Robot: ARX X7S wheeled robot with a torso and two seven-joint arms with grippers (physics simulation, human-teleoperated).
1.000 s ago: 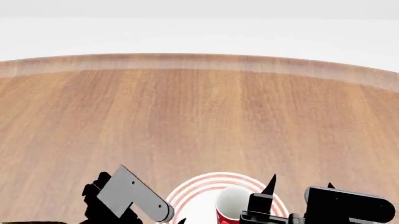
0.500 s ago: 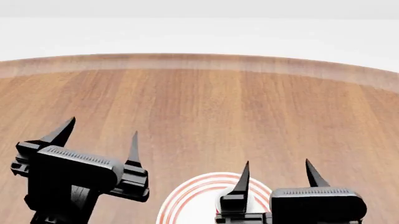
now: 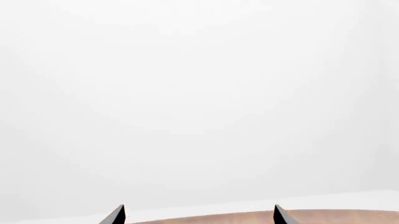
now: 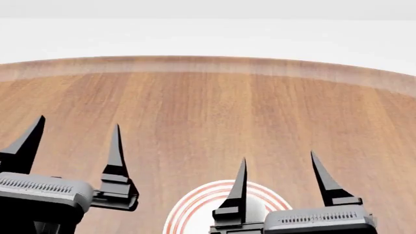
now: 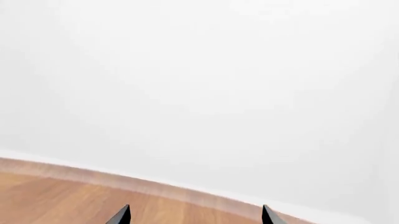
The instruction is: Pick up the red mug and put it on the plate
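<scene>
your left gripper [image 4: 75, 131] is raised at the left of the head view with its two pointed fingers [image 4: 117, 146] spread wide and nothing between them; it is released. your right gripper [image 4: 281, 165] stands at the lower middle-right, its fingers [image 4: 322, 175] also parted and pointing up and away from you, released as well, with bare wood and part of the plate visible in the gap.

the plate [image 4: 195, 202] lies on the wooden surface [image 4: 215, 112] at the very bottom edge of the head view, its red rings curving out from behind your right gripper's left finger. most of the plate is cut off by the frame edge or hidden by the gripper body. the red mug cannot be clearly made out: a pale rounded patch [image 4: 255, 209] shows on the plate just behind that finger, but whether it is the mug's white inside you cannot tell from this.

in the left wrist view only the two fingertips [image 3: 118, 213] show, apart, against blank white, with a thin strip of the surface [image 3: 249, 217] low between them. in the right wrist view the fingertips [image 5: 267, 215] are likewise apart, over the far edge of the surface [image 5: 74, 196] and the white background.
</scene>
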